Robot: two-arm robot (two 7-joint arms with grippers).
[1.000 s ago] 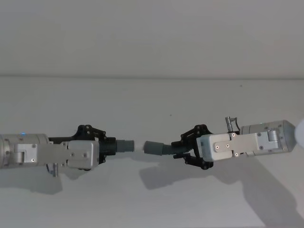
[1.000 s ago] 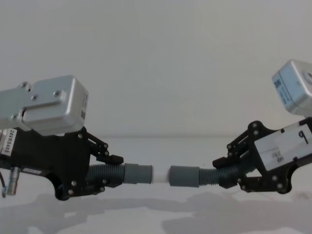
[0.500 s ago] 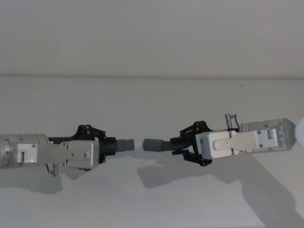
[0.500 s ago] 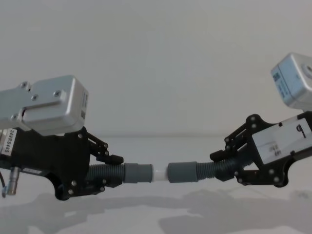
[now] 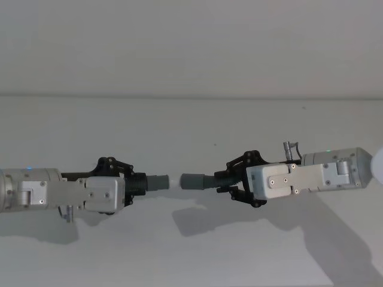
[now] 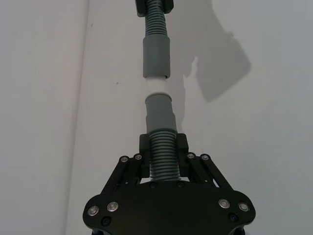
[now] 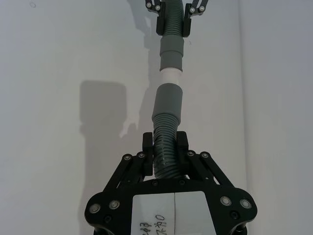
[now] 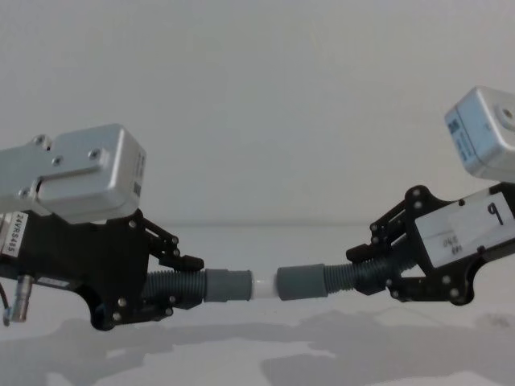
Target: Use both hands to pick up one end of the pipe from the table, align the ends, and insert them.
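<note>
- Left pincer (image 8: pixel 173 285), black skeletal plastic, clamped on dark grey ribbed hose with white spigot tip (image 8: pixel 262 286).
- Right pincer (image 8: pixel 378 273) clamped on second ribbed hose; its smooth grey cuff (image 8: pixel 301 284) faces the spigot above the white bench (image 5: pixel 191 131).

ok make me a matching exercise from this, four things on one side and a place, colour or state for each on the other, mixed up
Things
1. left gripper
2. right gripper
3. spigot tip
4. table

Descriptions
A. white, between the two grey cuffs
B. plain white surface under both arms
C. shut on the hose piece with the white tip
D. shut on the hose piece whose cuff is all grey

Pairs: 1-C, 2-D, 3-A, 4-B
</note>
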